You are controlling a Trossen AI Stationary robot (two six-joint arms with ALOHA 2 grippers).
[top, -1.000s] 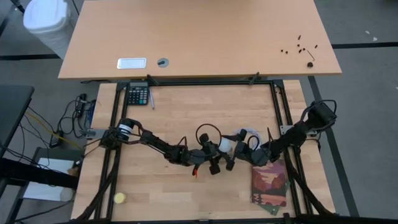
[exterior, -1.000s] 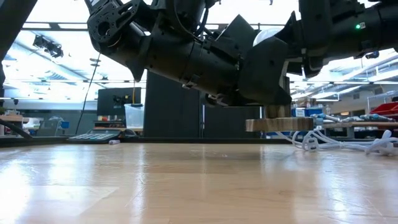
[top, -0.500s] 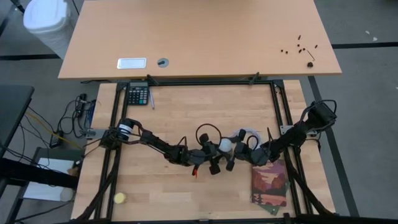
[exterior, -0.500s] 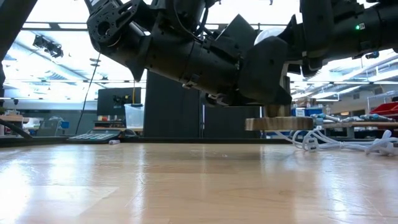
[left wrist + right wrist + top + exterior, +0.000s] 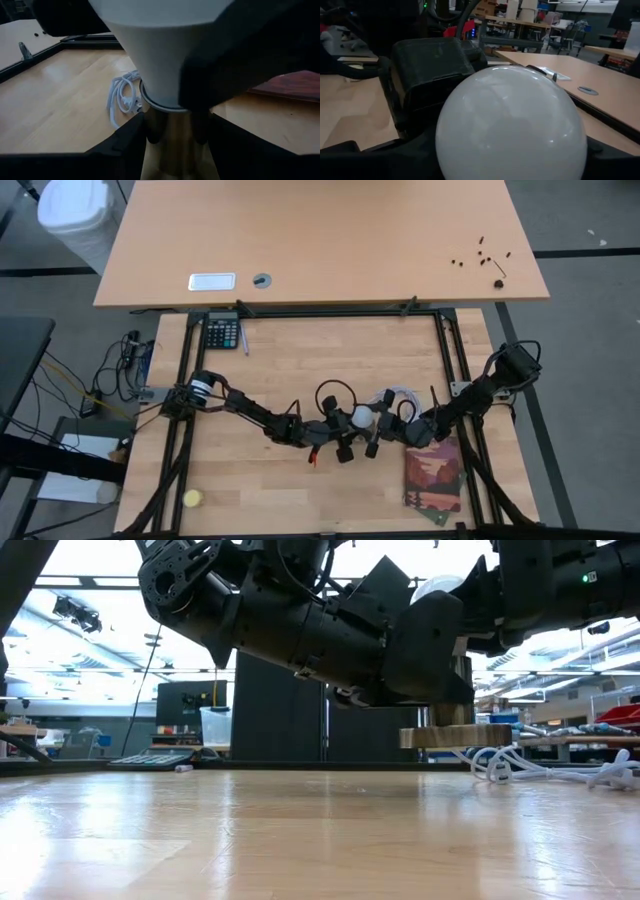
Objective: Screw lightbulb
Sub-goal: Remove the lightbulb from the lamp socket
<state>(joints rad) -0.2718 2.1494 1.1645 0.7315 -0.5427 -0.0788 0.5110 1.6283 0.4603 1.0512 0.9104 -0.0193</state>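
The right gripper point(image 5: 370, 432) has its dark fingers clamped on the round white head of the lightbulb point(image 5: 359, 416), and in the right wrist view that globe point(image 5: 512, 125) swells between the two fingers and covers most of what lies beyond them. The left gripper point(image 5: 343, 437) closes on the part below: the left wrist view alone shows the bulb's white neck point(image 5: 150, 55) narrowing into a shiny metal socket collar point(image 5: 170, 132), with that arm's fingers point(image 5: 120, 145) pressed against the collar on either side and a dark finger of the other arm point(image 5: 225, 70) crossing in front. Just beyond the fingers a coiled white cable point(image 5: 122, 97) lies on the wooden table point(image 5: 300, 350). Only the low view shows that the assembly hangs clear of the table: a flat wooden-looking base disc point(image 5: 455, 735) floats under the dark gripper bodies, with only a sliver of the bulb point(image 5: 440, 585) showing above them. From above, the socket and its base are hidden under the two grippers and only the white dome shows. Both arms reach low and nearly flat from opposite sides of the frame, meeting near the table's middle. Farther out sit a dark patterned book point(image 5: 433, 475), a yellow ball point(image 5: 191, 498) and a calculator point(image 5: 221, 333).
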